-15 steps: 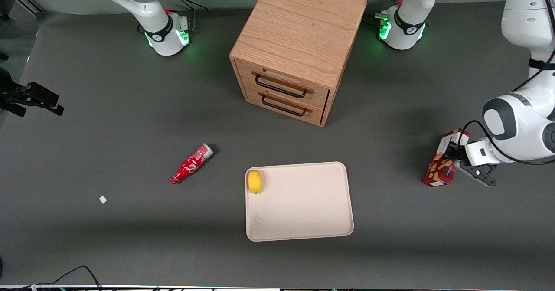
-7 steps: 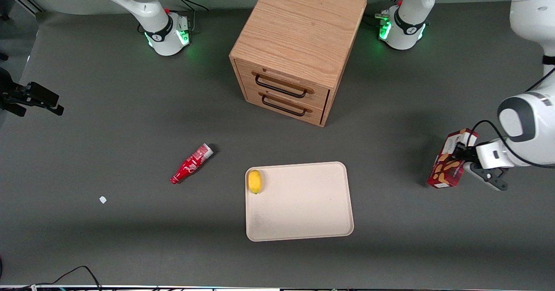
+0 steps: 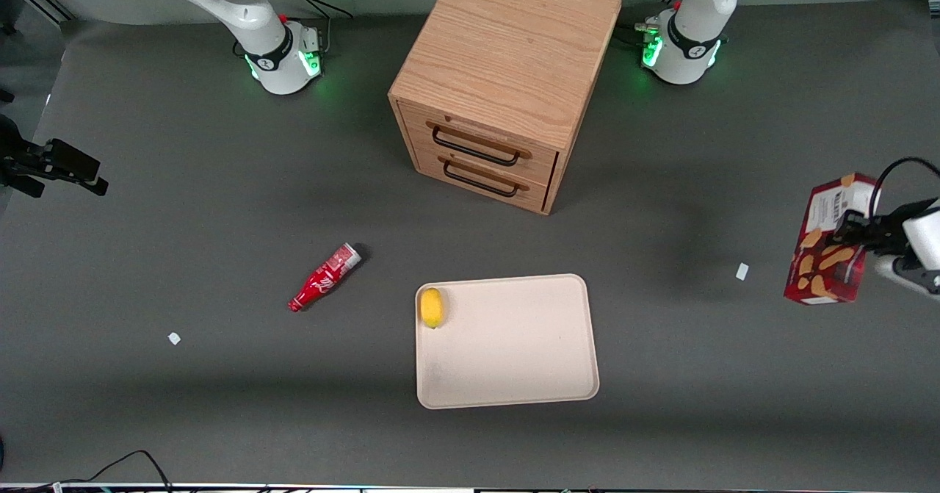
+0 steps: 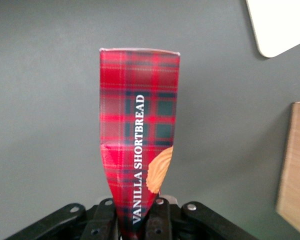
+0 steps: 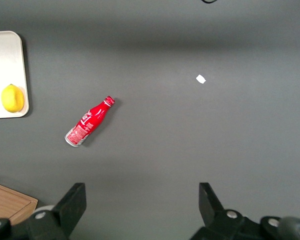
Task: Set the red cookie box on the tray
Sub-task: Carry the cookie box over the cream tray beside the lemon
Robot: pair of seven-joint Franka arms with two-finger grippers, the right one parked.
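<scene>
Jaws clenched on the red cookie box (image 3: 828, 242), pinching it near one end per the wrist cam, where the box (image 4: 139, 145) sticks straight out from the gripper (image 4: 140, 220) w/ the "Vanilla Shortbread" face toward the lens. So the box's long axis runs along the fingers' reach, not across them.

Going across the front view: soda bottle (image 3: 324, 278) lying on the table toward the parked arm's end, then the lemon (image 3: 432, 307) sitting on the tray (image 3: 514, 375) at its corner, drawer cabinet (image 3: 507, 81) farther from the cam than the tray, a small white scrap (image 3: 742, 272) on the table, then my gripper (image 3: 855, 247) w/ the box, apparently lifted off the table at the working arm's end.

Key relation: tray lies well apart from the box, sideways toward table centre. I reckon the next carry goes that way, and I'd set the box down clear of the lemon.
</scene>
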